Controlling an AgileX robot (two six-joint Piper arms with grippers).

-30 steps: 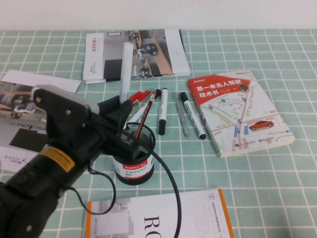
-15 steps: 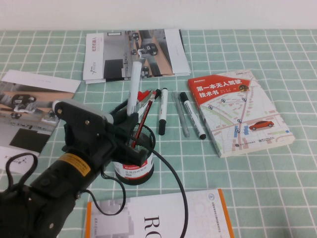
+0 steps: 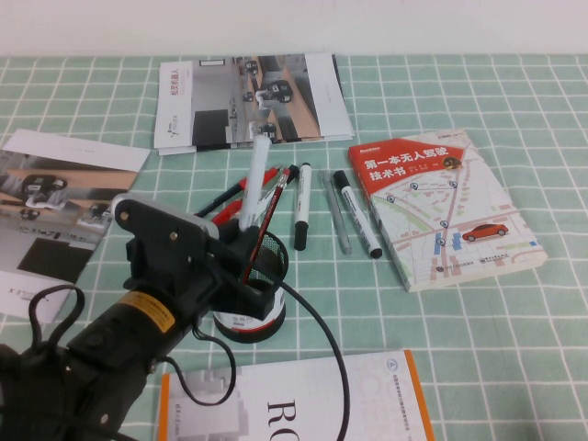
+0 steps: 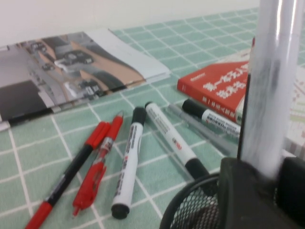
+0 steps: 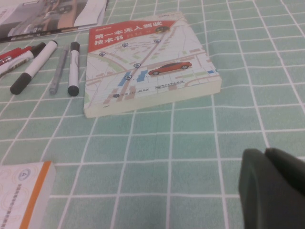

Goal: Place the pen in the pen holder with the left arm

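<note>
Your left arm [image 3: 119,340] fills the near-left table. Its left gripper [image 3: 241,266] sits at the pen holder [image 3: 250,308], opening to release the pen [image 3: 254,182], which stands tilted inside. Right gripper [image 5: 274,191] hovers near-right, fingers together, nothing held. Loose markers [image 3: 301,206] lie just beyond.

The red-and-white book [image 3: 444,207] carries the Chinese title 第一本无人驾驶技术书 in white on its red cover band. Large black letters "RO" show on the white orange-edged booklet [image 3: 303,404]. The pen holder [image 3: 250,285] label's print is too small to read.
</note>
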